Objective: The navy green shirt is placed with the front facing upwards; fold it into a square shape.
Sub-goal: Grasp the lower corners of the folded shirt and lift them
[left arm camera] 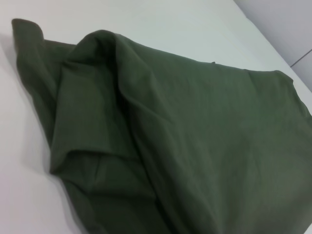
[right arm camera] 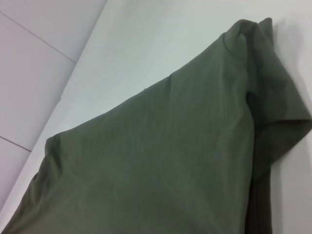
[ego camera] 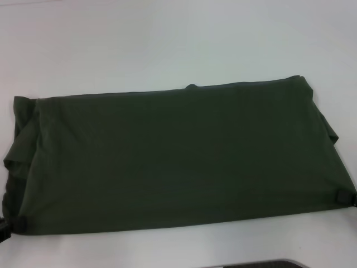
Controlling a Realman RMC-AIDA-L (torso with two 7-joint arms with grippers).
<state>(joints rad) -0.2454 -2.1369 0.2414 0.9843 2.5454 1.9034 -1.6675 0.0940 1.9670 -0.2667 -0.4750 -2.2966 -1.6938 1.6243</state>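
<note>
Shirt (ego camera: 178,156): being held folded, plain side up, on the table (ego camera: 167,44).
Left tool (ego camera: 21,224): clenched on the shirt's near corner.
Right tool (ego camera: 341,196): clenched on the other near corner.

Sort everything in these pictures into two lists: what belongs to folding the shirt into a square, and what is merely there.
Belongs to the job:
- navy green shirt, lying as a wide band, plain side up
- left gripper, at the shirt's near left corner
- right gripper, at its near right corner

Merely there:
- white table
- dark edge at the table's near side
</note>
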